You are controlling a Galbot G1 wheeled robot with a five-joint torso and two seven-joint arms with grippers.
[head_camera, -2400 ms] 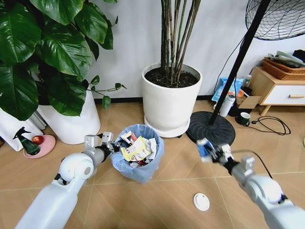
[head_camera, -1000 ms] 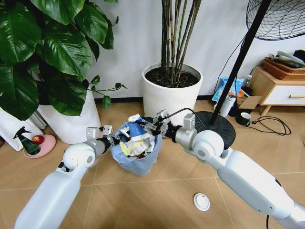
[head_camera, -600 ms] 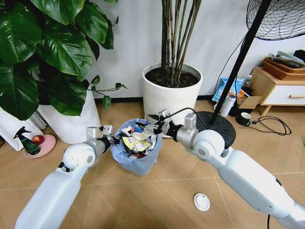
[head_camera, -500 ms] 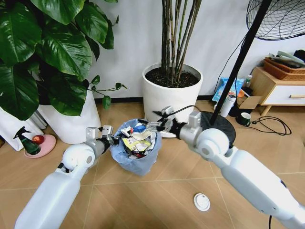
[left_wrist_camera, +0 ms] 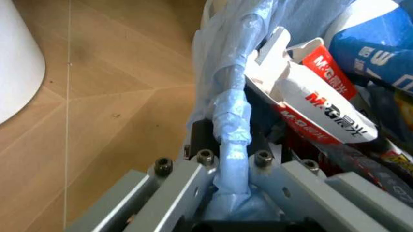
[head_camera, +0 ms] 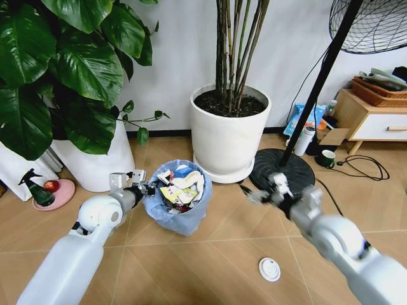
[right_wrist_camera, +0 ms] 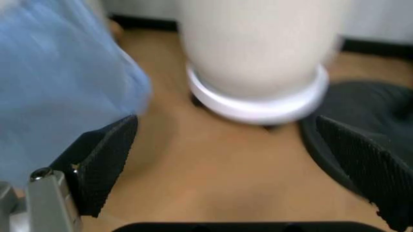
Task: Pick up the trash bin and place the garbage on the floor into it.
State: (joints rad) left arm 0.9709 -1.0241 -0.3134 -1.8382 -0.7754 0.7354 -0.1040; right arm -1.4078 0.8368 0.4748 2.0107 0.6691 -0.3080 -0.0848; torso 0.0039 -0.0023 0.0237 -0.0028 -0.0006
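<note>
The trash bin (head_camera: 179, 213), lined with a pale blue bag, is heaped with garbage (head_camera: 179, 187). My left gripper (head_camera: 141, 186) is shut on its left rim; in the left wrist view the left gripper (left_wrist_camera: 230, 145) pinches the blue bag rim (left_wrist_camera: 232, 104) beside a red-and-white packet (left_wrist_camera: 317, 110). My right gripper (head_camera: 261, 191) hangs open and empty to the right of the bin, above the floor (head_camera: 210, 267). The right wrist view shows the right gripper (right_wrist_camera: 235, 162) with its black pads (right_wrist_camera: 103, 164) wide apart. A white round lid (head_camera: 269, 269) lies on the planks near the right arm.
A big white plant pot (head_camera: 229, 133) stands just behind the bin, another (head_camera: 95, 162) at the left under large leaves. A fan's black base (head_camera: 282, 170) sits right of the pot. A spray bottle on a pink dish (head_camera: 51, 192) is far left, a wooden cabinet (head_camera: 369, 121) far right.
My right gripper carried a blue packet over the bin, let it go there, then drew back to the right, open and empty. The left gripper kept its hold on the rim.
</note>
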